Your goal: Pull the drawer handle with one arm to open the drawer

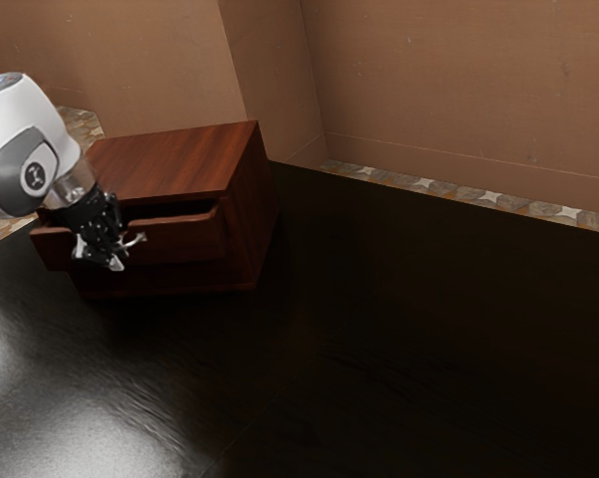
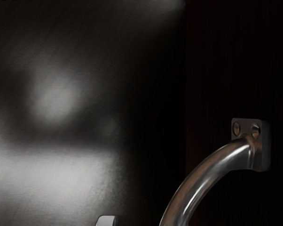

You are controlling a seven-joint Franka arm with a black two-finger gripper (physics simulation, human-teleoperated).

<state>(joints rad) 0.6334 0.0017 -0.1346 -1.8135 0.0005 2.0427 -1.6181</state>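
You have the cabinet (image 1: 180, 164) standing on the dark table (image 1: 379, 349), toward the exterior view's left and close to the back wall (image 1: 459, 80). Its upper drawer (image 1: 170, 234) sits partly out of the body, with a dark gap showing under the cabinet top. The drawer front is a long, low panel. Its long axis runs level across the cabinet, and it faces the exterior view's lower left.

Your arm (image 1: 21, 139) comes in from the exterior view's left, and the gripper (image 1: 108, 257) hangs right against the drawer front, at the handle (image 1: 130, 240). Bits of bright metal show just beside the black hand. You cannot tell from here whether the gripper is clamped on the handle or merely against it.

In the wrist view the handle (image 2: 207, 176) is a curved steel bar, very close under the hand. It arcs away from a small square plate (image 2: 249, 129) with two screws, fixed to the dark drawer front (image 2: 235, 70). Beside it the glossy table (image 2: 61, 117) shows pale reflections.
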